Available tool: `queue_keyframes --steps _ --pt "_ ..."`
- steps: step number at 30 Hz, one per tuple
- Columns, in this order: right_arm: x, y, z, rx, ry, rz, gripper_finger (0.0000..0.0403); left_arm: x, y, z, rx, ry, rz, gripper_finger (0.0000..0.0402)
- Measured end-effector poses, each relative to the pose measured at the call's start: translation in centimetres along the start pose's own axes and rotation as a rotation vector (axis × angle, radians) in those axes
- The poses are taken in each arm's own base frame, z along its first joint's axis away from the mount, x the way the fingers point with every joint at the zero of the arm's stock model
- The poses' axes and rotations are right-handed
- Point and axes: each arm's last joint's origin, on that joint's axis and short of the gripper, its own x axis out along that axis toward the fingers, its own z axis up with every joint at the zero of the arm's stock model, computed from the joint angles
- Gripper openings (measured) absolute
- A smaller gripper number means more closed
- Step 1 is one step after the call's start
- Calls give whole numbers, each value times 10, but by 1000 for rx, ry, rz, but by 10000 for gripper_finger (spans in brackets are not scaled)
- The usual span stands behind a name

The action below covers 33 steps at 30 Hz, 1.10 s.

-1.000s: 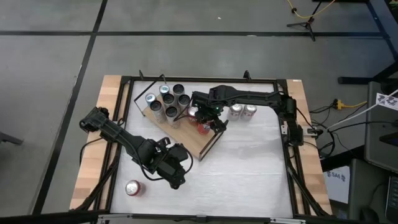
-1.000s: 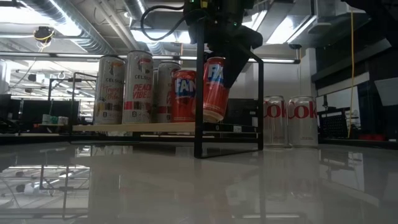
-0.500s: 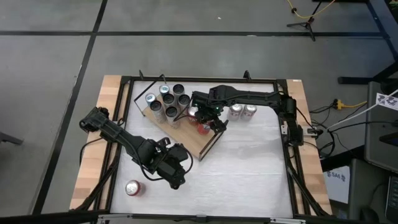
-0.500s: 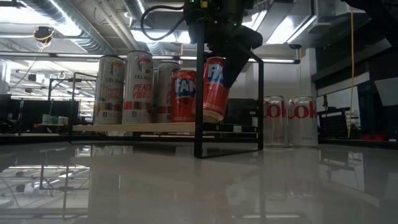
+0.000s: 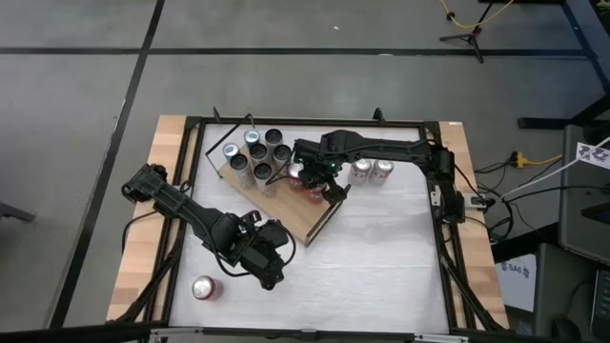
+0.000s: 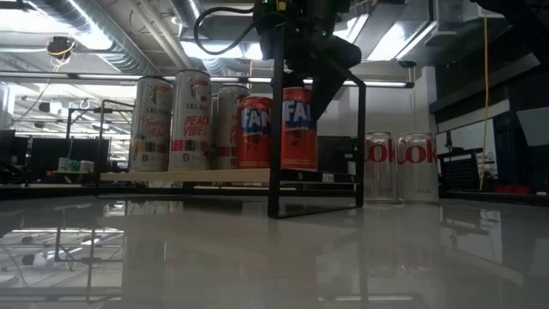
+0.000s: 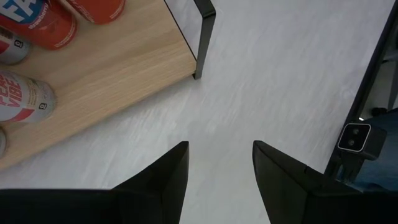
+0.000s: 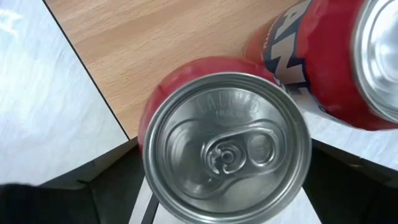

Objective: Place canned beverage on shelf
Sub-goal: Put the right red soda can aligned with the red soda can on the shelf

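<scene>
Item: red aluminium Fanta can [image 6: 298, 127], upright on the light-brown wooden shelf [image 6: 184, 176], directly below my right end effector [image 5: 310, 179]; its fingers stand spread beside the can, gripping nothing. Second red can [image 6: 255, 130] alongside. My left end effector [image 7: 217, 165] is closed, empty, over the white desk [image 5: 381, 257].

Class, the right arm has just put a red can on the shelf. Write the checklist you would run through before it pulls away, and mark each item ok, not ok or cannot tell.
1. Red can upright on the shelf: ok.
2. Right gripper let go, fingers spread on either side of the can: ok, as far as the right wrist view shows.
3. Can's base fully on the board, not over the edge: cannot tell.
4. Neighbouring Fanta can standing: ok.
5. Left gripper clear of the shelf, over bare table: ok.
6. Spare red can waiting near the table's front: ok.
</scene>
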Motion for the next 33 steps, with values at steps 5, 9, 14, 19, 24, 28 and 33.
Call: queue_keyframes --steps 5,9,14,19,24,28,33 --pt "-2 0 0 2 4 2 378 0 0 0 0 0 0 168" --pt "-11 1 2 1 6 -4 378 0 0 0 0 0 0 168" --pt "-34 2 4 -2 -3 -15 379 0 0 1 -2 -5 0 168" --pt "-62 4 5 -18 -5 -36 379 1 2 4 -12 -30 13 168" --pt "-101 10 3 -29 -60 -99 379 7 12 21 -16 -52 18 168" --pt "-142 21 -11 -29 -85 -229 379 14 24 41 -7 -88 19 168" --pt "-192 43 -36 -2 -163 -334 379 23 46 68 -41 -125 34 168"
